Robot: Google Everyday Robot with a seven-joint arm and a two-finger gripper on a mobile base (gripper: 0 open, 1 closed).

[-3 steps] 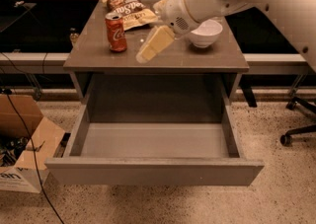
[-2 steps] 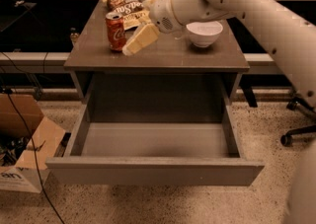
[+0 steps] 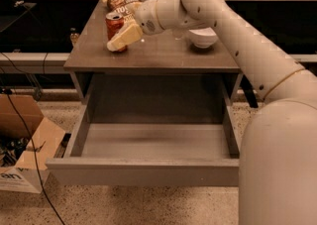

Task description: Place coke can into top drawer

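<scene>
The coke can (image 3: 113,24), red with a silver top, stands upright on the left part of the grey table (image 3: 168,54). My gripper (image 3: 122,39) reaches in from the right and sits against the can's front right side, covering its lower part. The top drawer (image 3: 143,172) is pulled fully open below the table top, with nothing in it. My white arm runs from the right foreground up and across to the can.
A chip bag (image 3: 122,1) lies behind the can at the table's back. A white bowl (image 3: 203,37) stands on the right, partly behind my arm. An open cardboard box (image 3: 27,157) and cables lie on the floor at the left.
My gripper has moved left across the table top, from the middle to the coke can. The can and the drawer have not moved.
</scene>
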